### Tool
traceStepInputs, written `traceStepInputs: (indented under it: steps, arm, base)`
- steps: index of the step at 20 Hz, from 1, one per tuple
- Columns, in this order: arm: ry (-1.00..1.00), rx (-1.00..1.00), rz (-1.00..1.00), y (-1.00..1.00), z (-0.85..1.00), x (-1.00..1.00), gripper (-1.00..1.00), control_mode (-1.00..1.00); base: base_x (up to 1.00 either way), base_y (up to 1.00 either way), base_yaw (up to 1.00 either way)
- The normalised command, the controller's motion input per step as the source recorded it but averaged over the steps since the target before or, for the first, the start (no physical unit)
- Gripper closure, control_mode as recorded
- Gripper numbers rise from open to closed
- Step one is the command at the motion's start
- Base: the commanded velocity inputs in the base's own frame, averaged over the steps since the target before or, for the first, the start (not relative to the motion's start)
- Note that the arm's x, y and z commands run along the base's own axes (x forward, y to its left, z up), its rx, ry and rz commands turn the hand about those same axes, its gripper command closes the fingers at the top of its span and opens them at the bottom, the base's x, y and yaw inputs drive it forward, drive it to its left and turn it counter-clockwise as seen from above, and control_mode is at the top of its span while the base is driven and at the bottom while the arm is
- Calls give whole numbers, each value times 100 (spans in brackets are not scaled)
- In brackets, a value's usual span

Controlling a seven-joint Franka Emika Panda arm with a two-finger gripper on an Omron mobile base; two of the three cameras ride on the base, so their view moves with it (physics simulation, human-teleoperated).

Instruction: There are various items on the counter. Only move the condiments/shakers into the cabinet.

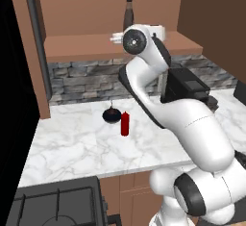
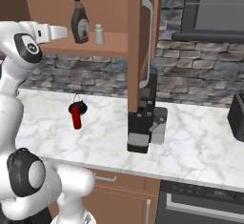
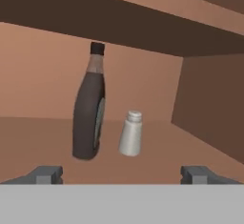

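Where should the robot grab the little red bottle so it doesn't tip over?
Probably around the middle of the red bottle. It stands upright and slim on the counter, so open jaws fit its sides. Coming from the front looks safest, since the round black object sits close behind it on the left.

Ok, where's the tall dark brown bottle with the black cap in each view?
Left base view: the tall dark brown bottle with the black cap stands on the brown wooden cabinet shelf, top centre, above the arm.
Right base view: upper left, on the shelf.
Hand view: left of centre, upright.
Shared landmark: the small pale grey shaker beside it, right base and hand views.
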Motion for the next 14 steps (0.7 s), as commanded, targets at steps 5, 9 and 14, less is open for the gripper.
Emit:
traceStepInputs:
  steps: [5, 9, 14]
  arm:
    - [2, 1, -27, 0, -55, -100, -100, -100]
    - [6, 1, -35, 0, -66, -100, -100, -100]
    - [16, 2, -39, 0, -87, -100, -100, -100]
  base:
    - [0, 0, 0]
    - [0, 0, 0]
    - [0, 0, 0]
